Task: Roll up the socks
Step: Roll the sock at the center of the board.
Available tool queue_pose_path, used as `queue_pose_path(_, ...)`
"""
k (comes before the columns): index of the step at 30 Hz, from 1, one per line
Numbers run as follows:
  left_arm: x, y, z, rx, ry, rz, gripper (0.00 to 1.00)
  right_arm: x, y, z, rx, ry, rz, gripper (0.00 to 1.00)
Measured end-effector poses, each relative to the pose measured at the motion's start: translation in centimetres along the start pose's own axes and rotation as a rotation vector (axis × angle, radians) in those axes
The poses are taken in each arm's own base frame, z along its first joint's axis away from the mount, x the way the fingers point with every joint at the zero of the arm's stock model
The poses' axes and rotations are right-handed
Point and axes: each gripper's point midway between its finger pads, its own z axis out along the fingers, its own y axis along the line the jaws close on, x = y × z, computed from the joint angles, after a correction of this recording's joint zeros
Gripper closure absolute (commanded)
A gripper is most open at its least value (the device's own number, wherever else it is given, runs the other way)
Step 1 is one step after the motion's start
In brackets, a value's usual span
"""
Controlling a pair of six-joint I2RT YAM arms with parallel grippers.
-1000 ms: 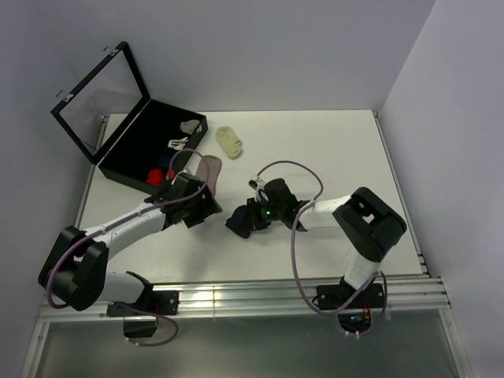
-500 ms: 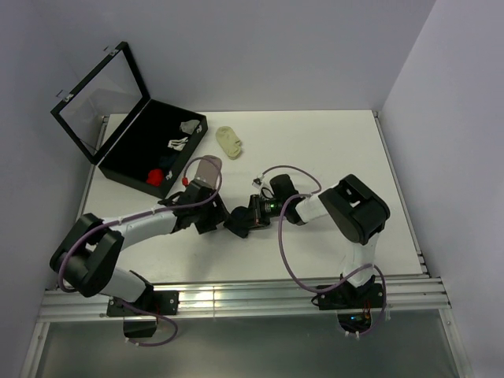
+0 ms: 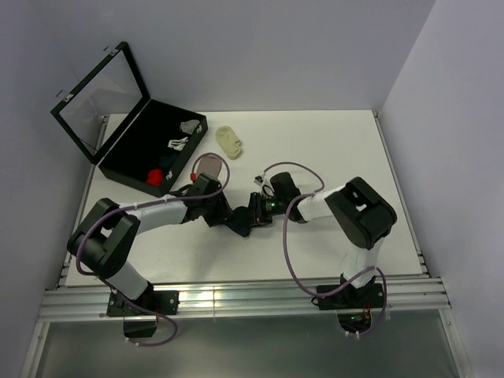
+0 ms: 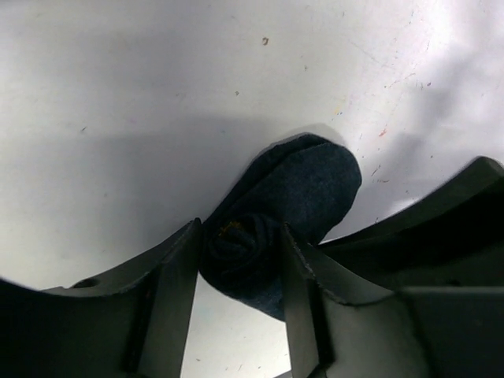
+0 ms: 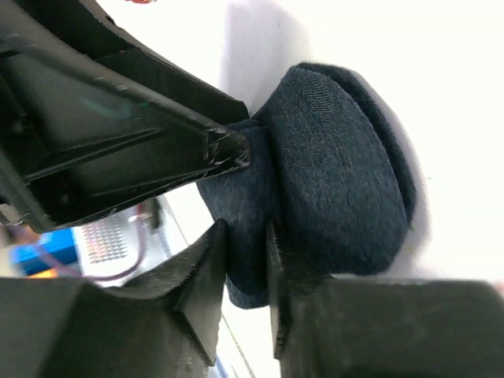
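The navy sock [image 4: 309,179], rolled into 1 thick wad, is clamped by left gripper [image 4: 240,236] and right gripper [image 5: 246,236].

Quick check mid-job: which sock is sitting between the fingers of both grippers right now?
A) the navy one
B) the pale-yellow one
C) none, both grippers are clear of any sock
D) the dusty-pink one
A: each wrist view shows the navy sock filling the gap between that arm's fingers, for the left gripper and the right gripper alike.
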Motion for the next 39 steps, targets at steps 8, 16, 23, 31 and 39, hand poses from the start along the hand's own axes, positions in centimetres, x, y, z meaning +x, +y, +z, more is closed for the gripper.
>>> queue_pose_path(8, -0.4, -0.7, 0.8, -0.041, 0.022, 0.078, 0.58, -1.1, 0.7, -2.1, 0.225, -0.131, -0.249, 0.55)
queue_pose_path(16, -0.6, -1.3, 1.5, -0.066, 0.043, 0.156, 0.6, -0.4, 3.1, -2.3, 0.446, -0.219, -0.603, 0.52)
queue_pose_path(23, -0.6, -1.5, 1.7, -0.07, 0.05, 0.189, 0.61, 0.2, 2.8, -0.9, 0.598, -0.211, -0.776, 0.51)
queue_pose_path(31, -0.6, -1.6, 1.7, -0.07, 0.053, 0.208, 0.61, 0.2, 0.2, 0.2, 0.775, -0.204, -0.863, 0.57)
queue_pose_path(39, -0.9, -1.5, 1.6, -0.079, 0.039, 0.212, 0.49, -0.2, 0.0, 0.5, 0.808, -0.254, -0.855, 1.0)
